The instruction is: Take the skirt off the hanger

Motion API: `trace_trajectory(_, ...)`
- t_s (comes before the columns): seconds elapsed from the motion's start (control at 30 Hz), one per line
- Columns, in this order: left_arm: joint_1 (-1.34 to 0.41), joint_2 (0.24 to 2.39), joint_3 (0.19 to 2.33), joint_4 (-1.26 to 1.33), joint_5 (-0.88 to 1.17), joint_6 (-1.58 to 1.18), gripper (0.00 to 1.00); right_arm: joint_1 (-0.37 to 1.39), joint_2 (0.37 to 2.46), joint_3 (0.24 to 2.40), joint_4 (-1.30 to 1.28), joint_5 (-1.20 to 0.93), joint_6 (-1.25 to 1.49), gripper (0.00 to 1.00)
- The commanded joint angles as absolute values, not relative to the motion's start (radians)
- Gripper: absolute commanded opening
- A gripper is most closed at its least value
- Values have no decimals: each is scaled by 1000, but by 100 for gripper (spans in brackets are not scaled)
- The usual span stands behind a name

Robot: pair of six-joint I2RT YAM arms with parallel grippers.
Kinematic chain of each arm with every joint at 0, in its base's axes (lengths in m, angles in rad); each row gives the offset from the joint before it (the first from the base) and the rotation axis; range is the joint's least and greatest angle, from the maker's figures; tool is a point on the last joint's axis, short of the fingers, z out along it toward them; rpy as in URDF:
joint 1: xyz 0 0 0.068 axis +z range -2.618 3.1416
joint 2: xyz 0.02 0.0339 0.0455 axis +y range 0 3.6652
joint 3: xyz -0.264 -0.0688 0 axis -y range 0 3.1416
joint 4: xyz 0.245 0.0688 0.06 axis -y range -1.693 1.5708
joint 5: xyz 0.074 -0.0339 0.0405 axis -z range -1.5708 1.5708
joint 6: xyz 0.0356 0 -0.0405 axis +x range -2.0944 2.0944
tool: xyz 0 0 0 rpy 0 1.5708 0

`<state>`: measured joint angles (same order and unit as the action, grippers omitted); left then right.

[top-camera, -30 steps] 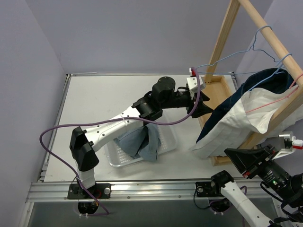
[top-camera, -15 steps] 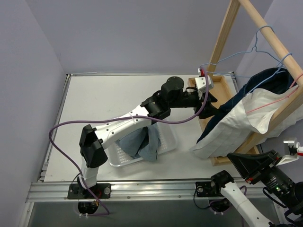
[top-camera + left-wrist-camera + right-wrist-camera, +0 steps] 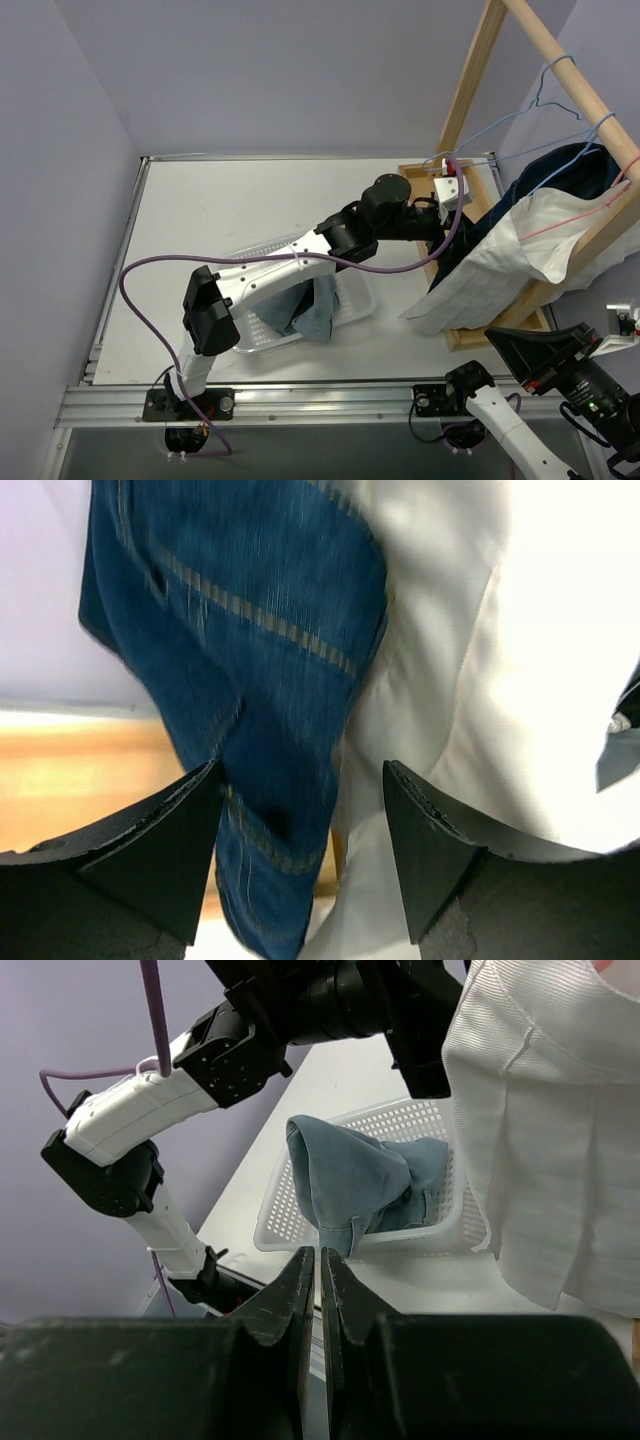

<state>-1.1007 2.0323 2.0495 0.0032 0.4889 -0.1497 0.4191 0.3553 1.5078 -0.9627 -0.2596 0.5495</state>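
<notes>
The white pleated skirt [image 3: 500, 262] hangs on a thin pink wire hanger [image 3: 572, 214] from the pale wooden rack [image 3: 468, 80] at 3 o'clock of the table, against a dark blue denim garment [image 3: 260, 630]. The left gripper [image 3: 300, 780], jaws wide, faces that blue cloth without clamping it. The right gripper [image 3: 318, 1256], at 5 o'clock, has its fingers pressed together, empty. A white mesh basket [image 3: 285, 1222] holds grey-blue cloth [image 3: 350, 1175].

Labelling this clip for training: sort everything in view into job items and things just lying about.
Job: white pleated skirt, navy denim garment beside it, blue wire hanger, wooden rack, left end effector.
Lying about: white mesh basket, grey-blue garment in it, right end effector.
</notes>
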Motion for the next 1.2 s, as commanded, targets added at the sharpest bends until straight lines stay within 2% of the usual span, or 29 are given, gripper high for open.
trace_trajectory(0.0, -1101, 1921, 1984, -14, 408, -130, 73, 423, 350, 1516, -948, -244, 548, 3)
trace_trajectory(0.27, -1101, 1862, 1919, 29, 498, -141, 76, 428, 347, 1483, -911, -250, 549, 4)
trace_trajectory(0.6, -1106, 2087, 2226, -100, 581, -170, 78, 429, 364, 1520, -903, -238, 558, 4)
trace_trajectory(0.87, -1115, 2247, 2534, -212, 568, -161, 77, 431, 371, 1555, -928, -225, 561, 4)
trace_trajectory(0.9, -1117, 2273, 2558, -236, 566, -160, 73, 431, 370, 1558, -928, -224, 560, 4)
trace_trajectory(0.93, -1118, 2286, 2580, -244, 563, -155, 57, 433, 371, 1559, -933, -221, 560, 4)
trace_trajectory(1.0, -1118, 2301, 2608, -247, 554, -150, 39, 431, 367, 1554, -936, -219, 560, 4)
trace_trajectory(1.03, -1118, 2301, 2614, -247, 546, -149, 25, 433, 364, 1548, -937, -216, 560, 4)
trace_trajectory(1.07, -1120, 2301, 2615, -247, 519, -147, 2, 433, 361, 1545, -937, -216, 560, 4)
trace_trajectory(1.17, -1120, 2273, 2600, -209, 491, -143, 2, 431, 351, 1534, -936, -215, 561, 4)
